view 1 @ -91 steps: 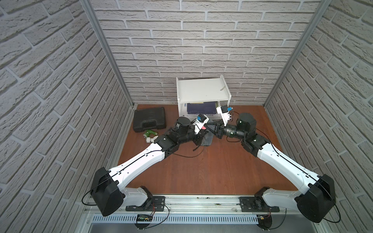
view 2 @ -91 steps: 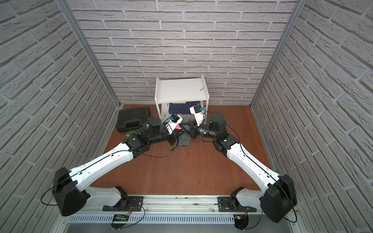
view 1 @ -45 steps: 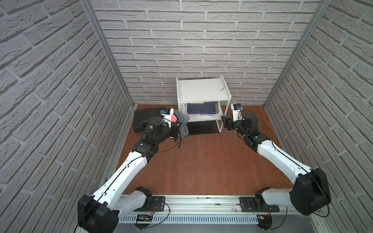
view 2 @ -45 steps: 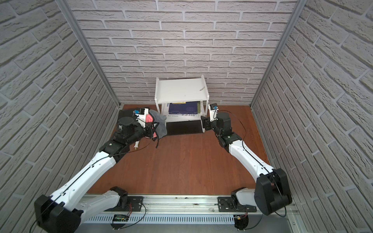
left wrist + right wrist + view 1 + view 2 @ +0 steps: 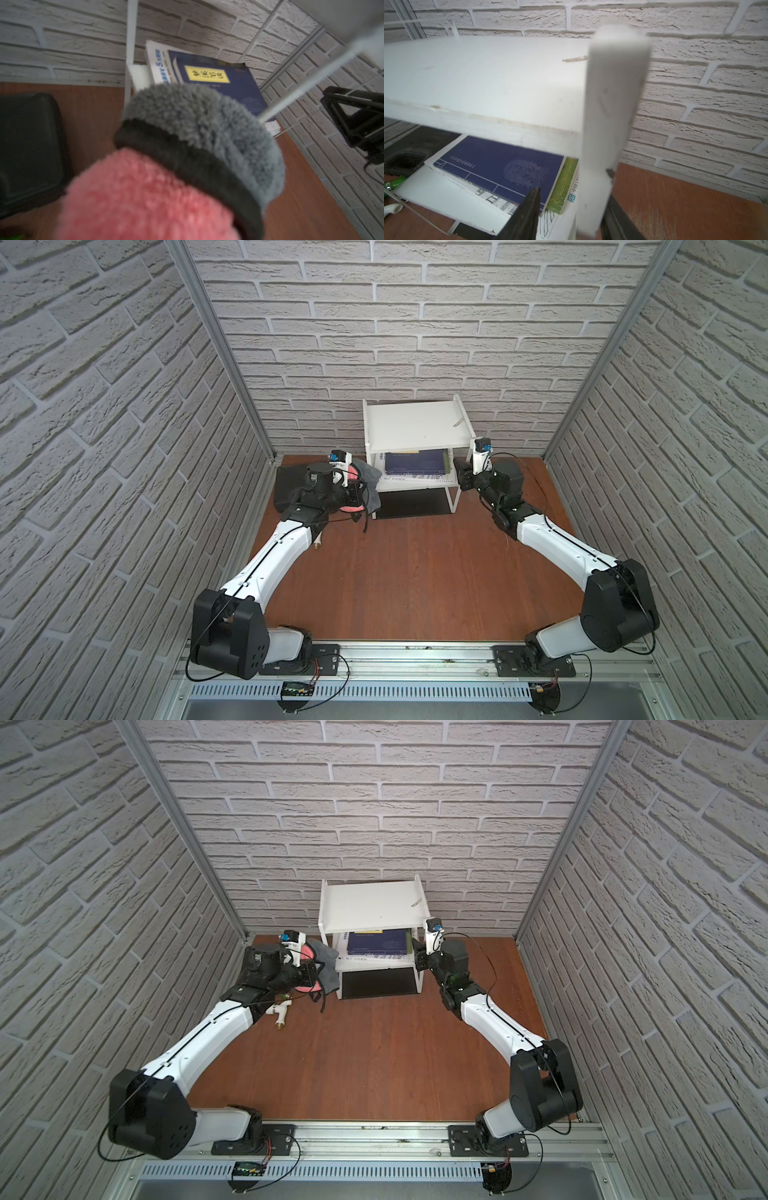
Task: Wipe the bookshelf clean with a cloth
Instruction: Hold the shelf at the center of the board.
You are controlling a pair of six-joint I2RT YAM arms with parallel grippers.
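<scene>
The white bookshelf (image 5: 415,427) (image 5: 370,907) stands against the back wall, with books on its middle shelf. My left gripper (image 5: 360,491) (image 5: 316,971) is at its left side, shut on a fluffy cloth (image 5: 370,481) (image 5: 328,963). The cloth is pink and grey with a black edge. In the left wrist view the cloth (image 5: 187,128) covers the jaws entirely. My right gripper (image 5: 462,477) (image 5: 419,957) is at the bookshelf's front right leg. In the right wrist view that gripper (image 5: 574,194) is open, its black fingers (image 5: 527,214) either side of the white leg (image 5: 610,104).
A blue book (image 5: 415,461) (image 5: 500,166) lies on other books on the middle shelf. A dark mat (image 5: 411,504) lies under the bookshelf. A black case (image 5: 289,485) (image 5: 27,145) sits behind my left arm and a white pipe fitting (image 5: 280,1013) beside it. Brick walls close three sides.
The grippers have drawn apart from the middle of the table. The left carried the cloth to the bookshelf's left side. The right went to the front right leg.
</scene>
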